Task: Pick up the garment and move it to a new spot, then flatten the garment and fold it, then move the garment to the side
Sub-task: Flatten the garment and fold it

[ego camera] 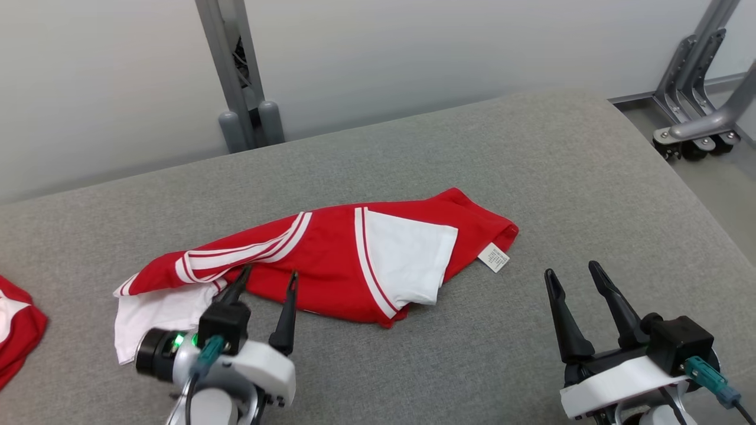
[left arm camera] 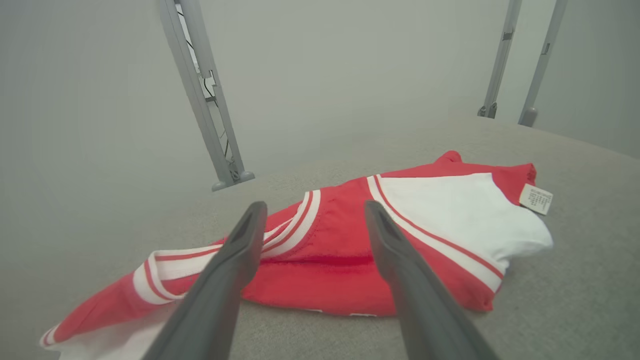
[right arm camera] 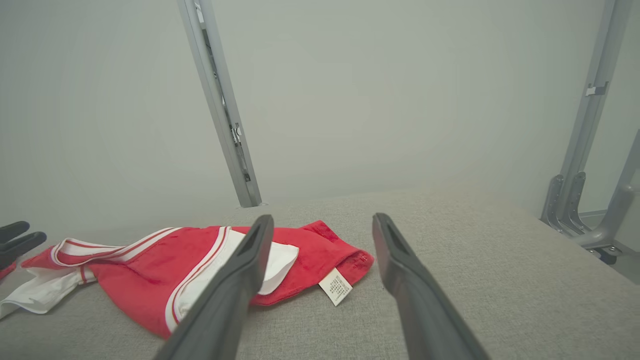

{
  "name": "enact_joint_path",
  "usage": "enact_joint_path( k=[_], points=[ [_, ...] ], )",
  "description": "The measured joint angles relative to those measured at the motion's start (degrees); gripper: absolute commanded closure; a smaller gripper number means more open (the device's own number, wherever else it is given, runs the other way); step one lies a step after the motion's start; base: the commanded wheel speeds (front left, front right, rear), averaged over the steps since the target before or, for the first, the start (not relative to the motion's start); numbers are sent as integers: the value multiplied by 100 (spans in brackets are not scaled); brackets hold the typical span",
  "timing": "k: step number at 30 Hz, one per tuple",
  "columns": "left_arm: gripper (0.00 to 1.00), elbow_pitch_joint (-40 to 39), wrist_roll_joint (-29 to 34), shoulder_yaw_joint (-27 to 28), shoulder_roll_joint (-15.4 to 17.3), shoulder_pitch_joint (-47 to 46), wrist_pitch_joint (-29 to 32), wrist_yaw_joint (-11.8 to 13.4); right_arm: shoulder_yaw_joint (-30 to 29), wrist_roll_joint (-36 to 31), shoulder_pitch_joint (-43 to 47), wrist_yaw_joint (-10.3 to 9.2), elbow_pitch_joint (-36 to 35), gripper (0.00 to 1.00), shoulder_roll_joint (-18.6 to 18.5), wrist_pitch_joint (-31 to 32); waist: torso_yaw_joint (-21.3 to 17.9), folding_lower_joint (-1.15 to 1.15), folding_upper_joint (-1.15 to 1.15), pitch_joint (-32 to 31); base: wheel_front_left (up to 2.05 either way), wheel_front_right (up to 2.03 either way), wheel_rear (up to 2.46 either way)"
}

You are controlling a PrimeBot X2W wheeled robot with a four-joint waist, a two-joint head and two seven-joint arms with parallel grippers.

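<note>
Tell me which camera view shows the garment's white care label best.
The right wrist view: the care label lies close and near the middle, at the red hem of the garment, its printed lines visible though unreadable. The left wrist view has the label far right; the head view shows it small.

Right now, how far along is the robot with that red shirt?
Early. The garment lies bunched on the grey cushion, so it may already be placed, but nothing is flattened or folded. Nothing is in hand: the left gripper is open at its near edge, the right gripper open, apart. Flattening, folding, moving aside remain.
</note>
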Motion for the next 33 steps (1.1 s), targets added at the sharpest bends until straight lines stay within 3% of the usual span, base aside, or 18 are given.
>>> enact_joint_path(
  k=[5,14,23,24,25,26,33],
  points=[
    [0,853,8,-192,-34,-1020,423,-93,56,8,-93,0,1,0,-35,0,-155,0,0,165,0,0,0],
    [0,2402,62,-260,-38,-2316,1435,10,185,38,-299,0,15,0,-54,0,-415,0,0,535,0,0,0],
    [0,3445,167,-381,41,-2854,1618,59,311,82,-431,0,22,0,-32,0,-685,0,0,806,0,0,0],
    [56,3517,166,-382,56,-2901,1600,59,304,87,-445,0,24,0,-29,0,-704,0,0,823,0,0,0],
    [93,3578,160,-379,58,-2954,1553,59,298,93,-456,-1,24,0,-29,0,-721,0,0,836,0,0,0],
    [100,3635,158,-381,57,-3004,1499,58,293,97,-465,0,25,0,-27,0,-735,0,0,844,0,0,0],
    [100,3693,-296,-124,-4,-3229,798,-96,250,97,-469,0,47,0,-18,0,-748,0,0,817,0,0,0]
  ],
)
